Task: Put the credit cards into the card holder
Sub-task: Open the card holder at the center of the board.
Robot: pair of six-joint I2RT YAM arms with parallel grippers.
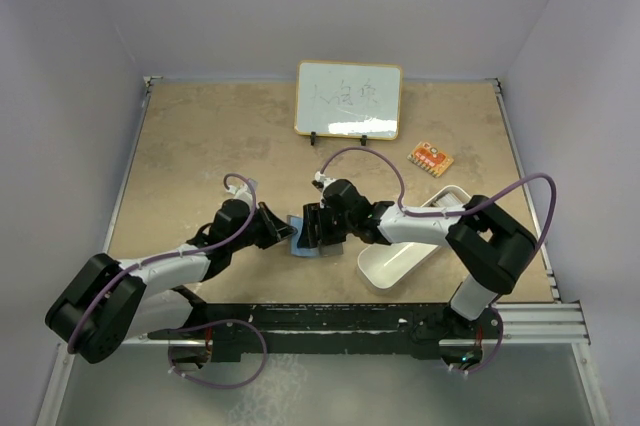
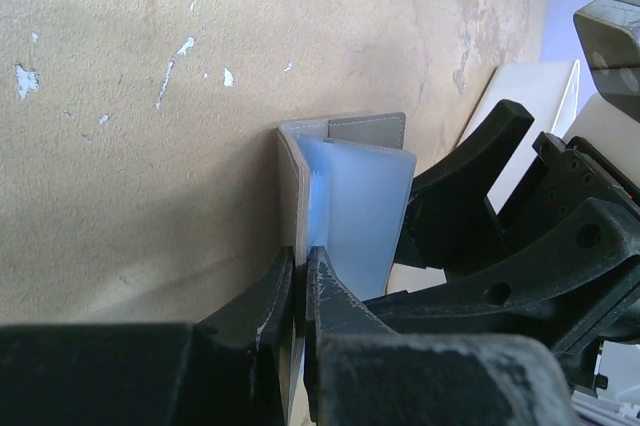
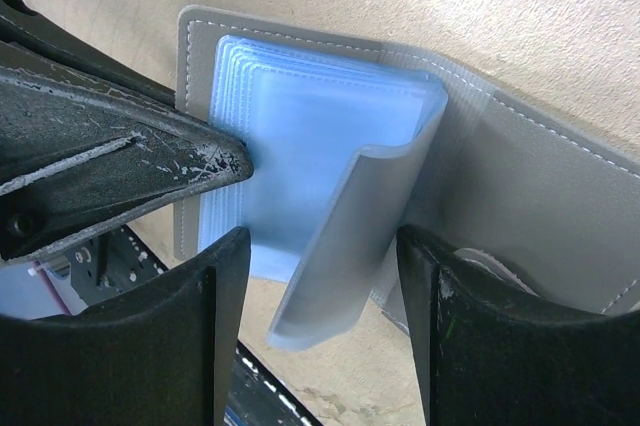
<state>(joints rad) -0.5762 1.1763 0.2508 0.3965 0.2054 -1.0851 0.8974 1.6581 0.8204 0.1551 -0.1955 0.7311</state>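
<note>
The grey card holder [image 1: 300, 243] lies open on the table between both arms. Its stack of bluish clear sleeves [image 3: 300, 136] shows, and one sleeve [image 3: 350, 246] curls up. My left gripper [image 2: 300, 264] is shut on the edge of the holder's grey flap [image 2: 366, 129]; it also shows in the top view [image 1: 281, 232]. My right gripper [image 3: 320, 241] is open, its fingers on either side of the curled sleeve and apart from it. The orange spiral notebook lies at the back right. I cannot tell the light blue card from the sleeves.
A white oblong tray [image 1: 385, 268] lies under the right forearm, just right of the holder. A small whiteboard [image 1: 348, 99] stands at the back middle. The right gripper's black fingers [image 2: 470, 176] crowd close beside the left gripper.
</note>
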